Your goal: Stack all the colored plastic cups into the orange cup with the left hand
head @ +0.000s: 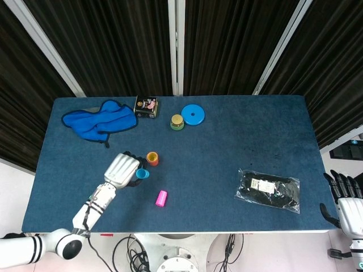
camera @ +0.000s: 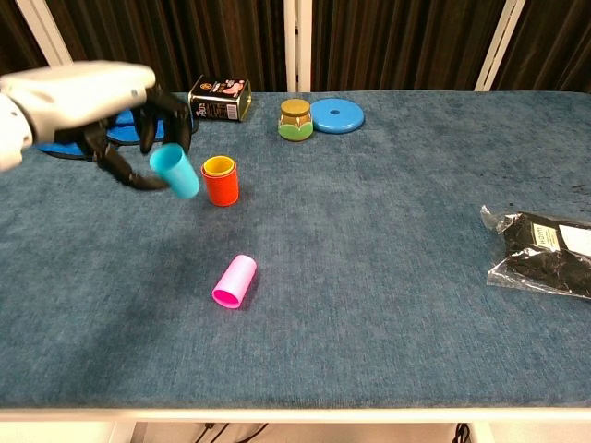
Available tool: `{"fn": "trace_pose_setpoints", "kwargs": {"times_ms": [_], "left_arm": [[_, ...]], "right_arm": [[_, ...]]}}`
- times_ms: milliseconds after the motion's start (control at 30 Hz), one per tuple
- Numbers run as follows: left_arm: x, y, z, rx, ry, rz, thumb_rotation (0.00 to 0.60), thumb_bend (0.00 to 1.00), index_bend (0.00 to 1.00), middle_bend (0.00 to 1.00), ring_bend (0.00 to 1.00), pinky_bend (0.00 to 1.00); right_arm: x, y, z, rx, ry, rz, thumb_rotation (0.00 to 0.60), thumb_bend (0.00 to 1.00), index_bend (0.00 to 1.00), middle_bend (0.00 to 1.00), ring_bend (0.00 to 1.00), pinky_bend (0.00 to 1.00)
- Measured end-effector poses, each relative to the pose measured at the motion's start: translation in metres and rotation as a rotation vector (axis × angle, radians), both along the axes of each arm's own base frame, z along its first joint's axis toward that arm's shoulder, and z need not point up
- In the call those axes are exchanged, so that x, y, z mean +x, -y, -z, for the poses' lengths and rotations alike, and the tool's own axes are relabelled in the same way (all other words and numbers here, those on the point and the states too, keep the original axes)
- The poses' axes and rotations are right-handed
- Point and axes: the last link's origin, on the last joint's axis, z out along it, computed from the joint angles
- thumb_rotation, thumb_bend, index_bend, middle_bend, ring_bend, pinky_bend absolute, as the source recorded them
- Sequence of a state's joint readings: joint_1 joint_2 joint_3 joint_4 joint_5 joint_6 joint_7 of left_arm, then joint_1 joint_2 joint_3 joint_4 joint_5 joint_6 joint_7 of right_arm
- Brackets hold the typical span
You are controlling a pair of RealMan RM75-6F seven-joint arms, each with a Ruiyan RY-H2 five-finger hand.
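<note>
Now the left hand [camera: 88, 97] holds the blue cup [camera: 175, 172] between its dark fingers, tilted and lifted above the table [camera: 388, 231], just left of the orange cup [camera: 221, 184], which stands upright with a yellow cup [camera: 219, 165] inside. Nearer the front edge, the pink cup [camera: 235, 281] lies on its side. At the table's front right corner, the right hand [head: 347, 199] hangs with fingers apart, holding nothing.

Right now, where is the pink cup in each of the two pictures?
Head view: the pink cup lies on its side near the table's front edge, left of centre, below the orange cup.
Chest view: the pink cup lies left of centre, nearer the camera than the orange cup.
Shared landmark: the orange cup, with the left hand holding a blue cup beside it.
</note>
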State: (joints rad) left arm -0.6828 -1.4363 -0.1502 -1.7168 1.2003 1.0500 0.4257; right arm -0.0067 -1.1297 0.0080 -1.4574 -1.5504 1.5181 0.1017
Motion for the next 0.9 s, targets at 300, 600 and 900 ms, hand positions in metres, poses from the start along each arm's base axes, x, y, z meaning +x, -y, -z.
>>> {"fn": "trace_pose_setpoints", "kwargs": {"times_ms": [300,600,900], "left_arm": [[0.016,-0.032,0.003,0.0,0.06,-0.056,0.6,0.26,0.52,0.5,0.51,0.41],[0.016,-0.053,0.023,-0.01,0.047,-0.088,0.6,0.26,0.52,0.5,0.51,0.41],[0.009,-0.058,0.034,-0.015,0.055,-0.106,0.6,0.26,0.51,0.5,0.51,0.41]], "right_arm": [[0.003,-0.002,0.0,0.004,0.004,-0.008,0.6,0.33,0.0,0.0,0.0,0.0],[0.003,-0.002,-0.003,0.016,0.007,-0.006,0.6,0.33,0.0,0.0,0.0,0.0],[0.004,0.0,-0.004,0.012,0.01,-0.003,0.6,0.33,0.0,0.0,0.0,0.0]]}}
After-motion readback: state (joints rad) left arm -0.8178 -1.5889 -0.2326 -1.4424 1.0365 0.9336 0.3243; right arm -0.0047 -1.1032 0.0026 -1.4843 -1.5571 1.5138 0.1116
